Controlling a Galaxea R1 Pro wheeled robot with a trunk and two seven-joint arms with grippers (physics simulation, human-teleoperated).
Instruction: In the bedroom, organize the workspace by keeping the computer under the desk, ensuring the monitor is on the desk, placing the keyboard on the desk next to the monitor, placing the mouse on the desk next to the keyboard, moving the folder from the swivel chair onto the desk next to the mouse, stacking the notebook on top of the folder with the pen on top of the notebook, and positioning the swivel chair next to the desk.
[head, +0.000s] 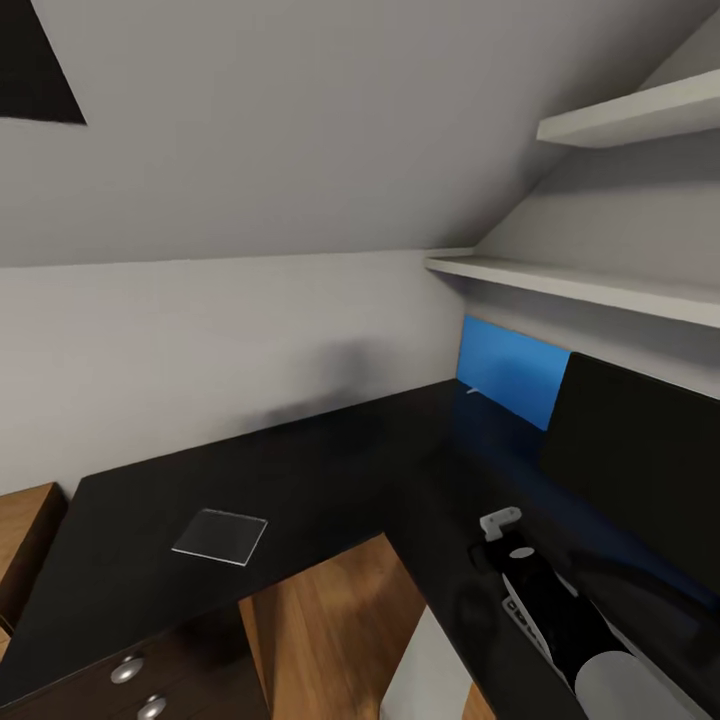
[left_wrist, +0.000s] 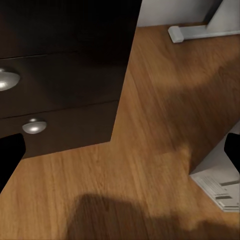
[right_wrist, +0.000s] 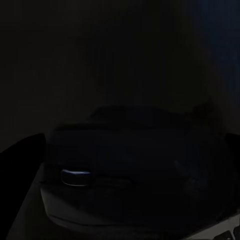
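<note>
Desk: the glossy black L-shaped desk (head: 330, 470) runs along the back wall and turns toward the right, where the right arm reaches over it
Notebook: a thin grey rectangle (head: 220, 536) lies flat on the left stretch of the desk, well apart from the right end effector
Monitor: the wide black screen (head: 640, 480) stands on the right stretch of the desk, just beside the right arm
Blue panel: a bright blue surface (head: 510, 370) shows upright behind the monitor's far edge, under the lower shelf; whether it is the folder cannot be told
Right end effector: its white tip (head: 500, 522) is low over the desk top in front of the monitor; the fingers are hidden by the wrist and the dark surface, so grasping or released cannot be told
Mouse: in the right wrist view a dark rounded body with a small pale-blue glint (right_wrist: 120, 185) sits close ahead of the camera; the picture is too dark to tell whether the fingers touch it
Keyboard: pale keys (head: 522, 615) show at the arm's near side, mostly covered by it
Left end effector: black fingertips (left_wrist: 10, 155) stand at opposite edges of the left wrist view, spread wide with nothing between them, over the wood floor (left_wrist: 150, 165)
Drawers: two round silver knobs (left_wrist: 34, 126) on the black drawer fronts lie near the left end effector
Computer: a white-grey corner (left_wrist: 220, 185) rests on the floor near the other fingertip
Shelves: two white shelves (head: 600, 285) on the right wall above the monitor
</note>
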